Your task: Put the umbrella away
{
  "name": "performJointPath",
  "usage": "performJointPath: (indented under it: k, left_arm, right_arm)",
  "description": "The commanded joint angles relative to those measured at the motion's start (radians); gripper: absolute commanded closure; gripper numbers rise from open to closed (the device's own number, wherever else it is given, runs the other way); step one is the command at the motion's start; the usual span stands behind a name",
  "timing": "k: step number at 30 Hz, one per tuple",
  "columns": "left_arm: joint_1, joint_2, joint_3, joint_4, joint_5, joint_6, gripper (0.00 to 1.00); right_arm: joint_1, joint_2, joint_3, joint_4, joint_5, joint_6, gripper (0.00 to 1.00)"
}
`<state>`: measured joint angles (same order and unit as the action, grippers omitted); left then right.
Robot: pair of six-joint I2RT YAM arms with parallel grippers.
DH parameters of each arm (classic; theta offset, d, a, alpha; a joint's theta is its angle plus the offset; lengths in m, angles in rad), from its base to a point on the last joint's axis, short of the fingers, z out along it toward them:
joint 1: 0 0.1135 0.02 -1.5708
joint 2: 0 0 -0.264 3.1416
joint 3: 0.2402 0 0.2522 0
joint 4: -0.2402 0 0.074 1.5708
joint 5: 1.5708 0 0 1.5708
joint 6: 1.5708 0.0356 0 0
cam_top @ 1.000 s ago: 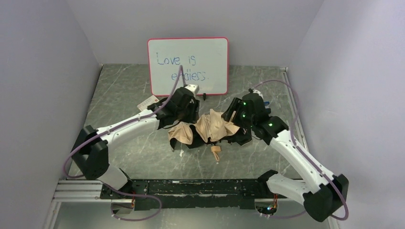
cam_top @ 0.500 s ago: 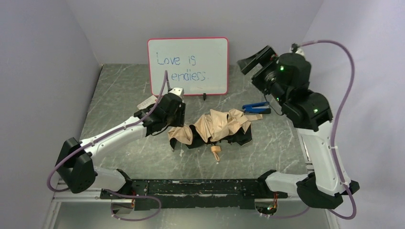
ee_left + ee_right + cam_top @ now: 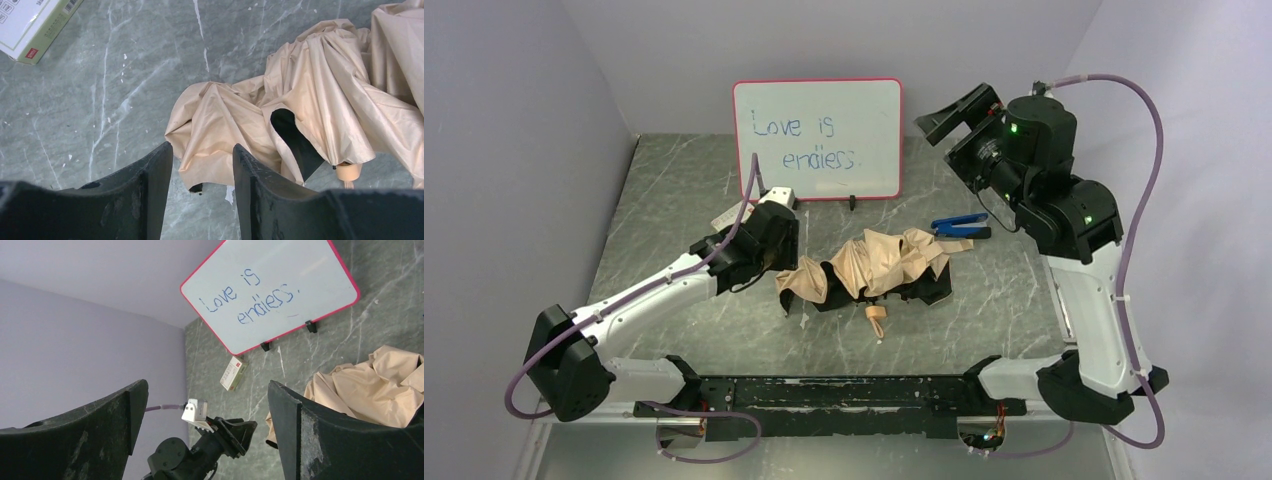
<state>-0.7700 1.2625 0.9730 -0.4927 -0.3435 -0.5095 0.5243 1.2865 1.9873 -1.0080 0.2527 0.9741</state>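
umbrella [image 3: 874, 268] lies crumpled mid-table [image 3: 684, 180], in front of whiteboard [image 3: 817, 138]. Tan fabric is up, black lining shows at the edges, and handle [image 3: 876, 316] pts toward near edge. L gripper [image 3: 202, 150] sits low, just left of the fabric, w/ a narrow gap btwn fingers and nothing in it. R gripper [image 3: 954, 112] is raised high at far right, spread wide, empty. Blue stapler [image 3: 960, 225] lies just right of umbrella. White-red box [image 3: 732, 215] is by whiteboard's lower-left corner.

The tool [image 3: 202, 150] hangs over the grey desk [image 3: 100, 100], jaws slightly parted and empty. The crumpled tan umbrella [image 3: 320, 100] lies just ahead, spreading right; a white box [image 3: 30, 25] sits far ahead-left
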Motion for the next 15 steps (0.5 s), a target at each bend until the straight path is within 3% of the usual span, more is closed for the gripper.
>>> performJointPath:
  k: [1, 7, 11, 15]
  left_arm:
    - [-0.002, -0.017, 0.016, -0.014, -0.021, -0.026, 0.49]
    - [-0.003, -0.034, -0.018, -0.003, -0.008, -0.047, 0.49]
    - [-0.002, -0.042, -0.033, 0.001, -0.005, -0.05, 0.49]
    - [-0.003, -0.045, -0.03, -0.004, -0.014, -0.051, 0.49]
  right_arm:
    - [-0.002, -0.041, -0.015, 0.012, 0.007, -0.003, 0.07]
    - [-0.003, -0.073, -0.15, 0.093, 0.005, 0.012, 0.06]
    - [-0.003, -0.029, -0.091, 0.04, -0.039, 0.018, 0.06]
    - [-0.002, -0.083, -0.128, 0.084, -0.033, 0.009, 0.05]
